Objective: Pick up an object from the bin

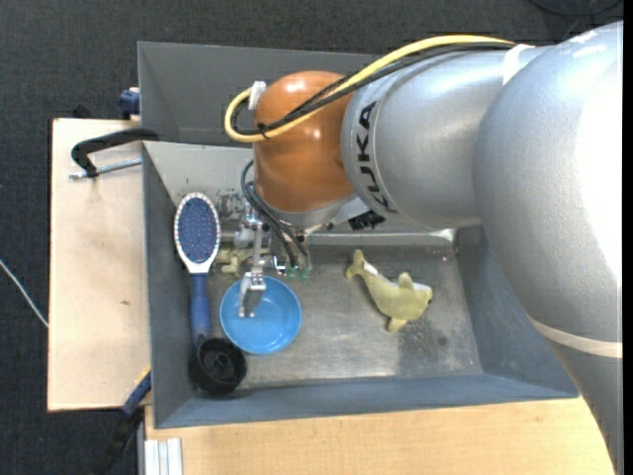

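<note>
Straddling the thin rim looks the surest hold: the fingers [253, 287] hang over the upper edge of the round blue plastic bowl [269, 327]; spread or clenched, I cannot tell.

**A robotics lab, not a home**

You are looking at a test cell. A silver KUKA arm [445, 146] with an orange wrist cover [297, 142] and a yellow cable [415, 49] reaches into a grey metal bin [297, 62]. Dark carpet [59, 28] lies around it. The bin holds mismatched odds: a hairbrush [197, 231], a blue bowl [272, 327] and a toy dolphin [391, 293].
</note>
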### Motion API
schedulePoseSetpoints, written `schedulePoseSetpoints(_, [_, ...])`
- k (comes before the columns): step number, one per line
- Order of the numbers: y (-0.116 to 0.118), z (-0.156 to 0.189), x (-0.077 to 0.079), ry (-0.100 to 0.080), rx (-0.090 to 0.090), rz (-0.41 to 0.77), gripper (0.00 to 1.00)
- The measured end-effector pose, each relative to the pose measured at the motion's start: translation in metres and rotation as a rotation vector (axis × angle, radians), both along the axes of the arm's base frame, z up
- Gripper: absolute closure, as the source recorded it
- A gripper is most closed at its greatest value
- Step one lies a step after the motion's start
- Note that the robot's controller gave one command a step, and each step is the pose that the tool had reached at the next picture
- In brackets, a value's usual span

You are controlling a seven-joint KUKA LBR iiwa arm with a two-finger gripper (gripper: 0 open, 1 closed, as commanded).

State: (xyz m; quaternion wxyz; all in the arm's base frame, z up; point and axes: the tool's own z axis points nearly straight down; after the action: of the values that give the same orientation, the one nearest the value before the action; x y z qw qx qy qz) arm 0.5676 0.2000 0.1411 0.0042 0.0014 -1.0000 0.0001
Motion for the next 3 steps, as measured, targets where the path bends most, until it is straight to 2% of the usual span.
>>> schedulePoseSetpoints(1, [-0.034, -0.067, 0.038, -0.018, 0.004, 0.271, 0.0])
schedulePoseSetpoints(2, [-0.032, -0.063, 0.038, -0.02, 0.006, 0.271, 1.0])
schedulePoseSetpoints(3, [-0.027, 0.042, 0.037, -0.02, 0.002, 0.219, 1.0])
